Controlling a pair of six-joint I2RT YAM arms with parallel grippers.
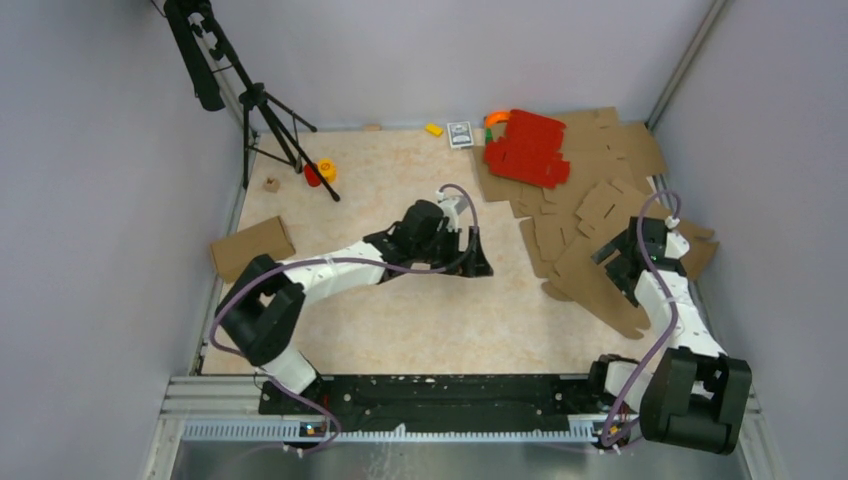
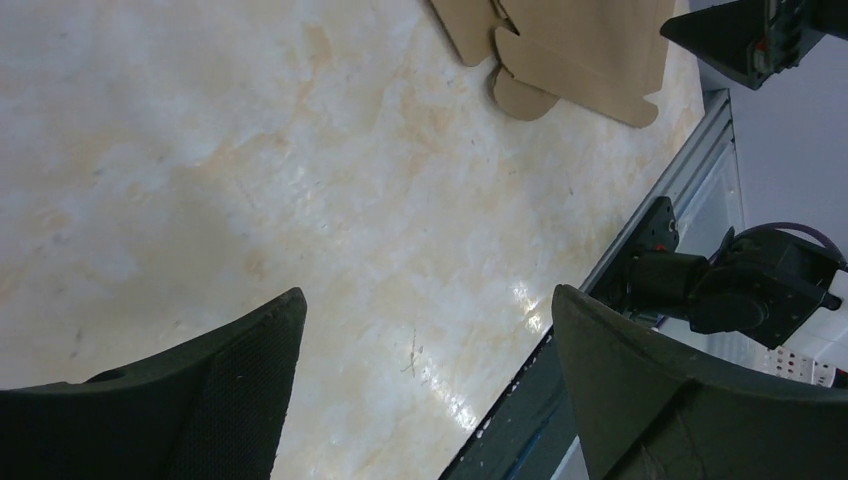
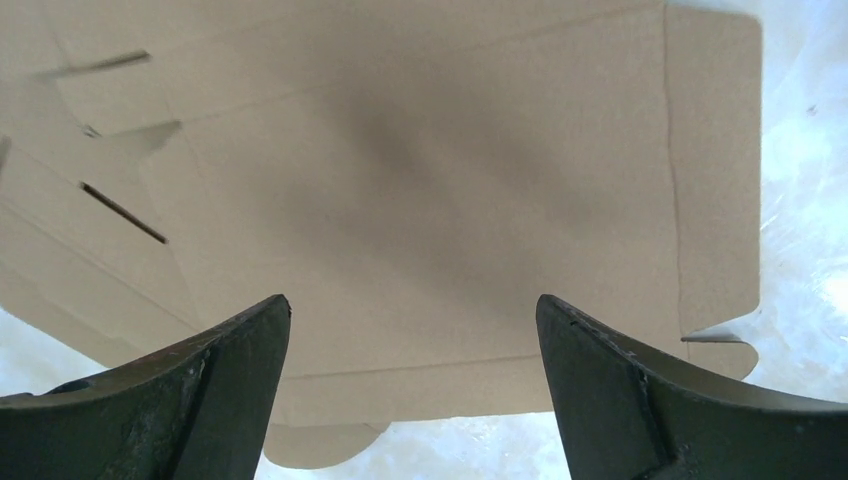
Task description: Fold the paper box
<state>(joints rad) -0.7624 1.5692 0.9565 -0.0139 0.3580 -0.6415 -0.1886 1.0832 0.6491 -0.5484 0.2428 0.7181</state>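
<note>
The paper box is a flat brown die-cut cardboard sheet [image 1: 590, 283] lying at the near edge of a pile of similar sheets on the right of the table. It fills the right wrist view [image 3: 450, 190], with slots and flaps showing. My right gripper [image 1: 618, 272] hovers just above it, open and empty [image 3: 412, 305]. My left gripper [image 1: 478, 258] is open and empty over the bare table centre [image 2: 425, 300], left of the sheets. A corner of the sheet [image 2: 580, 50] shows at the top of the left wrist view.
A red die-cut sheet [image 1: 527, 147] lies on the brown pile [image 1: 600, 170] at the back right. A folded brown box [image 1: 252, 247] sits at the left edge. A tripod [image 1: 262, 110], a red-yellow object [image 1: 320, 172] and small items [image 1: 460, 133] stand at the back.
</note>
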